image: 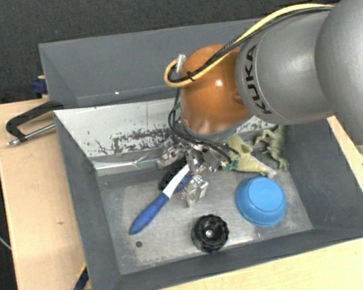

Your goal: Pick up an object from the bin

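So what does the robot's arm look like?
A fat silver-grey arm with KUKA written in black. Its wrist has a shiny orange cover, a yellow cable looping over it, dark wires beneath, and a small metal gripper.

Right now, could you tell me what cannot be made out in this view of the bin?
- Blue and white pen: its upper end is hidden by the gripper, so contact between them cannot be judged.
- Pale green thing: partly covered by the arm; its kind is unclear.
- Black round thing: too small to tell what it is.
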{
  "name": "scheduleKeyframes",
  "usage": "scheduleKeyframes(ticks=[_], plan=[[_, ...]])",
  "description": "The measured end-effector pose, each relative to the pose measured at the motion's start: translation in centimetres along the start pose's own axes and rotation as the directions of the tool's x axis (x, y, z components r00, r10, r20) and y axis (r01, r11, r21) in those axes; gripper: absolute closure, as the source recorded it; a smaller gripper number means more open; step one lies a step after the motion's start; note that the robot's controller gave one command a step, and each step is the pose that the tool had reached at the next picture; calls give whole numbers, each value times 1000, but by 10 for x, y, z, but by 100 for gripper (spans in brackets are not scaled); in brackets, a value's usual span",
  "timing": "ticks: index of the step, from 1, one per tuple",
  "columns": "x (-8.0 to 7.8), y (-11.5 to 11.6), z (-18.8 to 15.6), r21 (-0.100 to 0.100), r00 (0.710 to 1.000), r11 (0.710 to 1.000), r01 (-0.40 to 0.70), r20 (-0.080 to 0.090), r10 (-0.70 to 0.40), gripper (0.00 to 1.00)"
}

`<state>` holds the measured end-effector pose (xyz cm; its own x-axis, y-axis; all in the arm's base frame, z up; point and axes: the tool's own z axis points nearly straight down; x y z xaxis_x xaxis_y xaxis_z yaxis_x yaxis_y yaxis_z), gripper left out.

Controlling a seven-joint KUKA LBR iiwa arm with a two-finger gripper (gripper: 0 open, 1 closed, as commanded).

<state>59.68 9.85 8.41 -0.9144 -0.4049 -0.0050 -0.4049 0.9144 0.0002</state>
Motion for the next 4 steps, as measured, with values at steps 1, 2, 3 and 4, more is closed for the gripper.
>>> scheduleKeyframes(ticks=[1, 2, 3, 4], plan=[[-3, -1, -18, 0, 992, 992, -127, 4, 127, 0], [-4, -5, -17, -1, 990, 990, -142, 2, 142, 0], [-2, -6, 1, 0, 993, 993, -118, 1, 118, 0], [-6, -2, 10, 0, 994, 994, -111, -3, 111, 0]])
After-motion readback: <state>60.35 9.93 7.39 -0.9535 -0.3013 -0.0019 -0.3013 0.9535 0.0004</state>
